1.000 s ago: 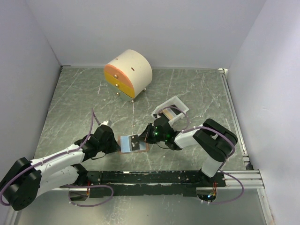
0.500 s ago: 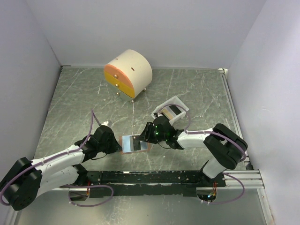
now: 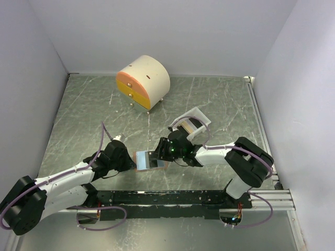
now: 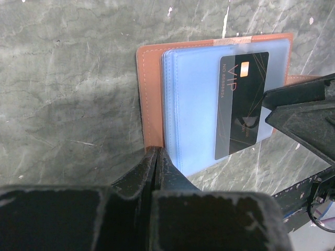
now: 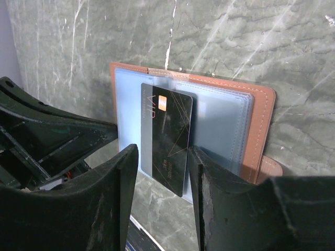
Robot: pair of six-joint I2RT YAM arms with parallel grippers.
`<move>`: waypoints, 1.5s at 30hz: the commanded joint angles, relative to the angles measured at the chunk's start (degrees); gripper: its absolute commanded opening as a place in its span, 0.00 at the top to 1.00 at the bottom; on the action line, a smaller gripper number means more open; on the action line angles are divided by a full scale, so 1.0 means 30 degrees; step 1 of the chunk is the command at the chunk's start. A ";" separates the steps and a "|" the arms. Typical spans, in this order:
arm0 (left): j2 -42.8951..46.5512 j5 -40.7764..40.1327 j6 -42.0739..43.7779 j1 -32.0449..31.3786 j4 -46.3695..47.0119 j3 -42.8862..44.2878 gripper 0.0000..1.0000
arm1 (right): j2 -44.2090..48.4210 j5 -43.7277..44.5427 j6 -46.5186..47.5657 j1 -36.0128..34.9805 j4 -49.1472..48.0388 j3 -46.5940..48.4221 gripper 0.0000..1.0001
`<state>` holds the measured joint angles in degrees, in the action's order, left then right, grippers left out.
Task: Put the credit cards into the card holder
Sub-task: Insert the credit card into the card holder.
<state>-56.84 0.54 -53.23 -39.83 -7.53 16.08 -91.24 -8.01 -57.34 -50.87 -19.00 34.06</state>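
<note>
The salmon-pink card holder (image 3: pixel 148 160) lies open on the table, its clear bluish sleeves facing up (image 4: pixel 196 104). A black VIP credit card (image 4: pixel 243 104) sits partly inside the top sleeve, all of it within the holder's edges (image 5: pixel 167 141). My left gripper (image 4: pixel 157 153) is shut on the holder's leather edge (image 4: pixel 152 94) at its left side (image 3: pixel 131 159). My right gripper (image 5: pixel 163 157) is open, one finger on each side of the black card's free end, at the holder's right side (image 3: pixel 163 153). Other cards are not visible.
A small white tray (image 3: pixel 193 120) stands just behind the right gripper. A round cream cabinet with orange-yellow drawers (image 3: pixel 144 81) stands at the back. White walls close in the left, back and right sides. A black rail (image 3: pixel 172 197) runs along the near edge.
My right gripper has opened partway and its elbow has swung out to the right. The left arm and the holder have not moved.
</note>
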 commanded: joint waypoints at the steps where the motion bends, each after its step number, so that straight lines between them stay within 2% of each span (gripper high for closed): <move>1: -0.0128 0.0645 -0.0024 0.0041 0.0253 -0.0290 0.93 | -0.0516 -0.0091 0.0423 -0.0132 0.0079 0.0416 0.56; 22: -0.0031 0.0519 0.0109 0.0047 -0.0065 -0.0085 0.93 | -0.2287 -0.0706 0.0758 -0.1203 -0.0224 0.1976 0.62; 32: -0.0147 0.0548 0.0303 0.0046 -0.0254 0.0300 0.90 | -0.1668 0.0383 0.2814 -0.1558 0.2055 0.2689 0.63; 38: 0.0829 -0.0017 0.0431 0.0037 -0.1161 0.0680 0.81 | -0.0064 0.1930 0.6234 -0.1458 0.5365 0.3808 0.59; 42: 0.1813 -0.0489 0.0803 0.0058 -0.1968 0.1274 0.68 | 0.0896 0.3302 0.9059 -0.1250 0.7725 0.5079 0.55; 45: 0.2387 -0.0908 0.1211 0.0043 -0.2580 0.1928 0.54 | 0.1253 0.5537 1.0919 -0.0749 0.9809 0.6495 0.53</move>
<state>-52.01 0.03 -51.88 -39.83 -12.47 17.96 -90.02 -0.97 -35.44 -54.76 0.58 48.53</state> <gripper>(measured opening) 0.406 0.458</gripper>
